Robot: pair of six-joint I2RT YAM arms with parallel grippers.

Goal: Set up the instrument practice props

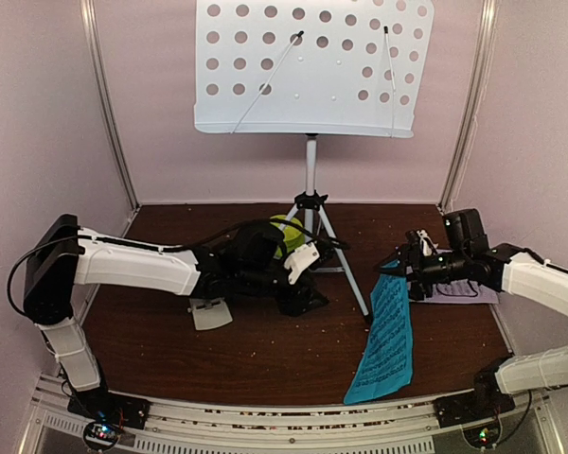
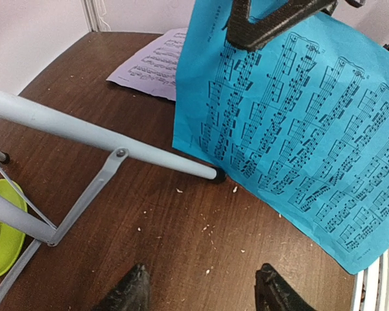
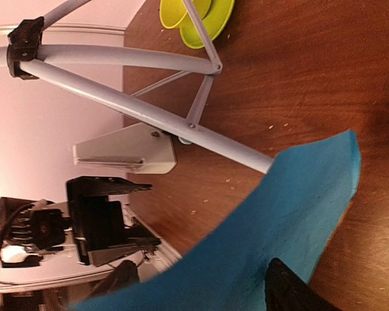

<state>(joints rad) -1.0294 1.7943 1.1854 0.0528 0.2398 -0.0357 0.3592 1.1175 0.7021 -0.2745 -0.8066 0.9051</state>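
The pale perforated music stand (image 1: 312, 66) stands at the back on its silver tripod (image 1: 310, 203). The blue music sheet (image 1: 386, 345) slopes up from the table's front beside a tripod leg (image 2: 104, 136). Its raised top edge lies between the spread fingers of my right gripper (image 1: 398, 263), which is open. In the right wrist view the blue sheet (image 3: 279, 227) passes between that gripper's (image 3: 204, 272) two fingers. The pale pink sheet (image 1: 466, 291) lies flat under the right arm. The cream metronome (image 1: 210, 312) lies on its side. My left gripper (image 2: 204, 291) hovers open over bare wood, holding nothing.
A lime-green bowl on its saucer (image 1: 286, 232) sits behind the left wrist, beside the tripod. The tripod's legs spread across the table's middle. Pale walls close in the back and both sides. Small crumbs dot the dark wooden table (image 1: 170, 350).
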